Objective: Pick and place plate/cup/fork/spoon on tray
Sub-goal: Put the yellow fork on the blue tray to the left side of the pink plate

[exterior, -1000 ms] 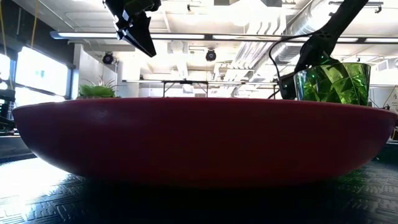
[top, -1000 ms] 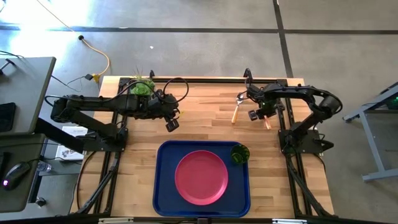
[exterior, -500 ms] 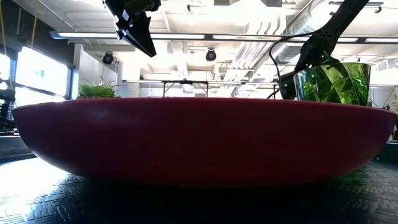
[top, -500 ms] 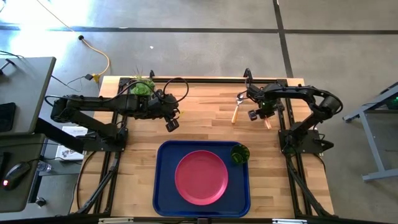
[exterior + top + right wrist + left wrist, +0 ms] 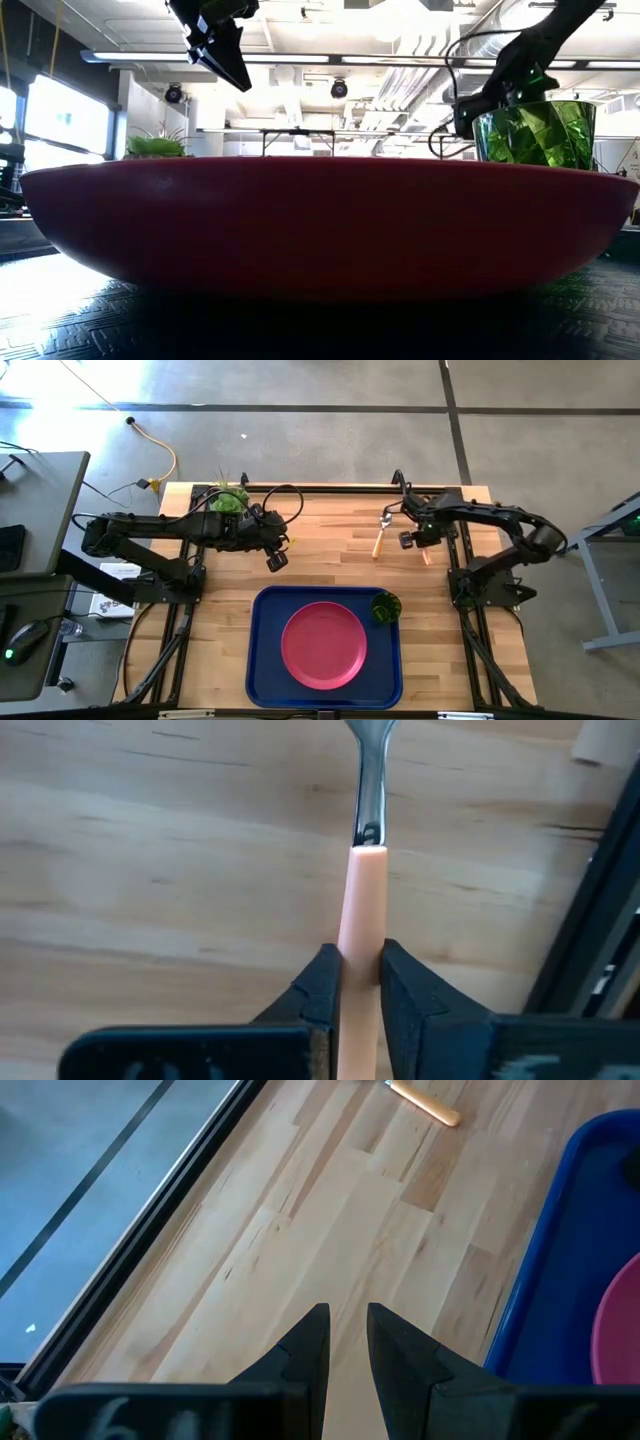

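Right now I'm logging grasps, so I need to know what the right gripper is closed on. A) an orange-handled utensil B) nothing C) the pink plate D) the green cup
A: in the right wrist view the right gripper has its fingers pinching the slim orange handle of a utensil, while the cup and plate sit on the tray.

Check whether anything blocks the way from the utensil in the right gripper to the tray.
Nothing visible does. Only bare wood lies between the orange-handled utensil in the right gripper and the tray, which holds the plate and cup.
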Controlling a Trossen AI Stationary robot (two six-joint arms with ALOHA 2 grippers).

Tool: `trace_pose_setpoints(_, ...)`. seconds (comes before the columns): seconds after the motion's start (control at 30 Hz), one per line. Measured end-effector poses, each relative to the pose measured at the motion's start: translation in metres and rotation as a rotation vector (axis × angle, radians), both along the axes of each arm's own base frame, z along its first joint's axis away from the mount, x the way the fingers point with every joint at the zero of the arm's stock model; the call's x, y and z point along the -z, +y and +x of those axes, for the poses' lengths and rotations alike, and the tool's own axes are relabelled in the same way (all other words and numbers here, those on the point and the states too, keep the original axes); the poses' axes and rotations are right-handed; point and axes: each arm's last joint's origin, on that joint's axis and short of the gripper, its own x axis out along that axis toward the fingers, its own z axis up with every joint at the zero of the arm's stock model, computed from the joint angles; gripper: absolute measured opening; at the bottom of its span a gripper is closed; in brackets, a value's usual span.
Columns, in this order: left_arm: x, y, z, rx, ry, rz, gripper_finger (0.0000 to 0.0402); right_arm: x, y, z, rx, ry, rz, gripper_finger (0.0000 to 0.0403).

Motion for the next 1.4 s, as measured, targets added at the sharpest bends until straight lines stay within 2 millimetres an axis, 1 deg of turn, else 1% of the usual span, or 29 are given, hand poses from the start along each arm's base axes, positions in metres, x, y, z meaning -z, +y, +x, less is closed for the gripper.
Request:
trace_pose_setpoints(0.17,0.0,0.0,0.0,-0.003,-0.003,-0.002,0.0062,-0.016,0.011,0.002,0.009,-0.094,-0.032,0.0026)
trace_pose_setpoints(0.47,0.0,0.002,0.0,-0.067,-0.032,-0.035,0.0062,-0.046,0.035,0.008,0.022,-0.279,-0.131,0.0026)
trace_pose_setpoints(0.6,0.0,0.002,0.0,-0.067,-0.032,-0.034,0.0062,-0.057,0.041,0.016,0.016,-0.407,-0.19,0.0026)
trace_pose_setpoints(0.77,0.0,0.002,0.0,-0.072,-0.032,-0.028,0.0062,-0.067,0.046,0.032,0.012,-0.571,-0.255,0.0026)
trace_pose_setpoints(0.93,0.0,0.002,0.0,-0.079,-0.031,-0.019,0.0062,-0.074,0.05,0.044,0.024,-0.675,-0.295,0.0026)
trace_pose_setpoints(1.07,0.0,0.002,0.0,-0.079,-0.031,-0.019,0.0062,-0.082,0.054,0.051,0.044,-0.718,-0.323,0.0026)
trace_pose_setpoints(1.23,0.0,0.005,-0.001,-0.087,-0.031,-0.019,0.0062,-0.11,0.054,0.069,0.032,-0.751,-0.393,0.0026)
trace_pose_setpoints(1.4,0.0,0.009,-0.001,-0.103,-0.031,-0.019,0.0062,-0.126,0.051,0.088,0.025,-0.662,-0.395,0.0026)
